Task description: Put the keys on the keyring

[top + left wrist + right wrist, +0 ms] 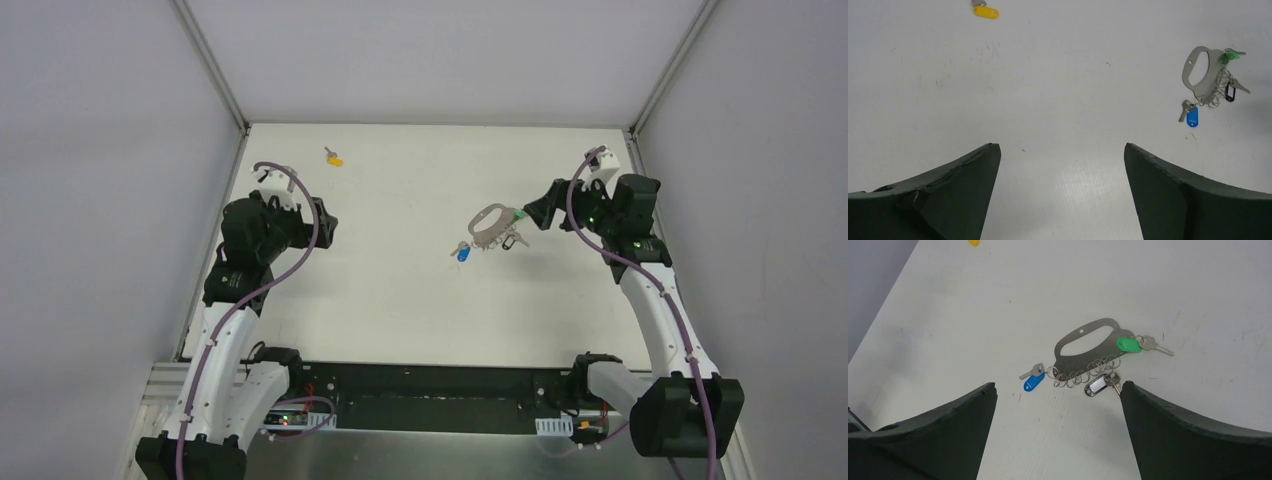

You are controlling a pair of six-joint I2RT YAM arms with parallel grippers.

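Note:
The keyring (488, 226) is a pale silver plate with an oval hole, lying flat right of the table's centre. A blue key (462, 253), a green key (520, 214) and a black key (509, 241) hang from its small rings. A yellow-orange key (334, 157) lies alone at the far left. My right gripper (535, 212) is open and empty just right of the keyring (1083, 360), with the black key (1098, 384) near its right finger. My left gripper (325, 226) is open and empty, not far from the yellow-orange key (985, 12).
The white table (400, 300) is walled by grey panels at the left, right and back. The blue key (1034, 381) and green key (1128, 344) show in the right wrist view. The keyring (1198, 72) shows at the right of the left wrist view.

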